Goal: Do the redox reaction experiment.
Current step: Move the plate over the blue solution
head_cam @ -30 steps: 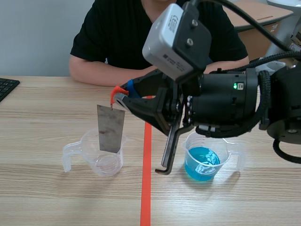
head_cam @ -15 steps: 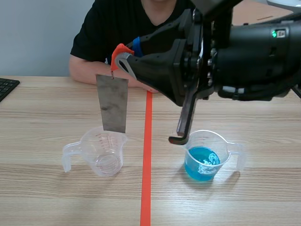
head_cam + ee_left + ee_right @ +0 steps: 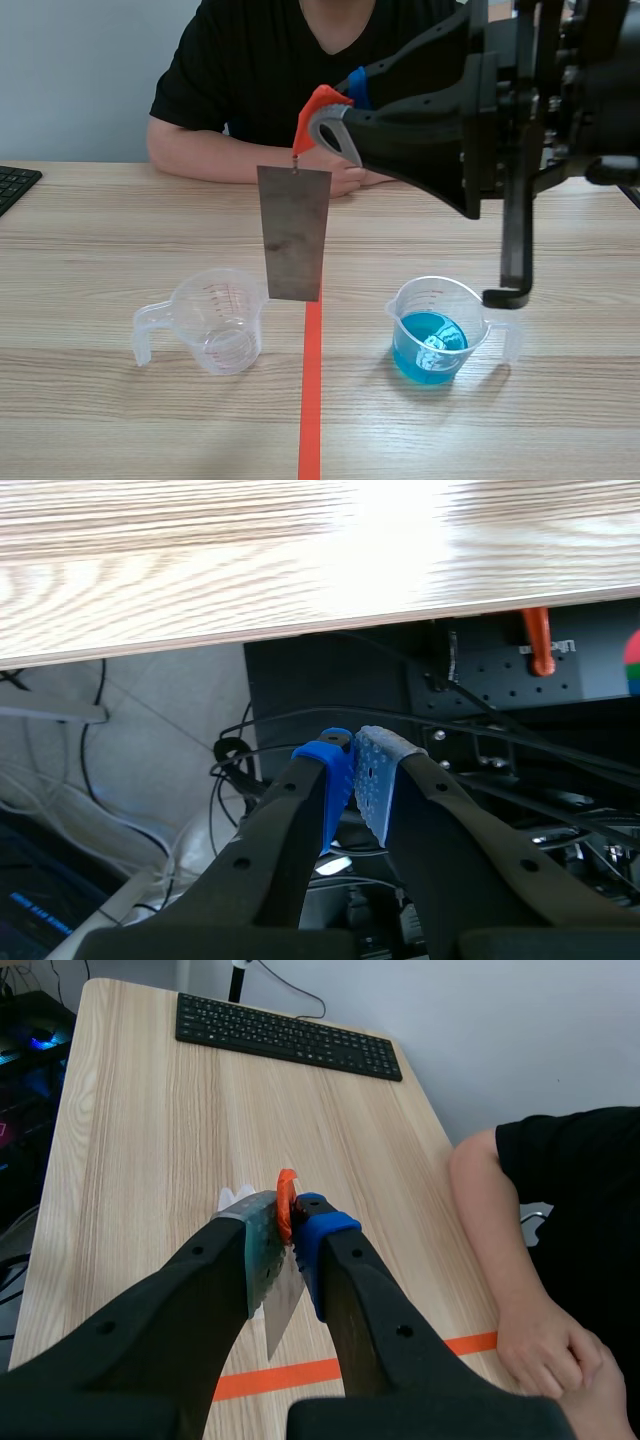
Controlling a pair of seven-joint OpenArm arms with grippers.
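Across the pale wooden tabletop (image 3: 100, 220) sat a person in a black T-shirt (image 3: 260, 70), forearms resting on the far edge and partly hidden by the bulky black right arm (image 3: 560, 90), which stood high on that side. A black hooked bar (image 3: 515, 230) hung from the arm, its foot in front of the handle-side rim of a clear plastic beaker of blue liquid (image 3: 437, 330). The right gripper (image 3: 340, 112) had its fingers clamped on an orange clip (image 3: 318, 103). From the clip a dull grey rectangular metal sheet (image 3: 293, 235) dangled in the air above the orange-red tape line (image 3: 310, 400), between that beaker and an empty clear plastic beaker (image 3: 215, 320), with its lower corner overlapping the empty one's rim. A black keyboard (image 3: 12, 185) lay at the tabletop's left edge. Below the tabletop's edge, the left gripper (image 3: 355, 775) pointed toward tangled cables (image 3: 230, 750), its fingers closed together on nothing.
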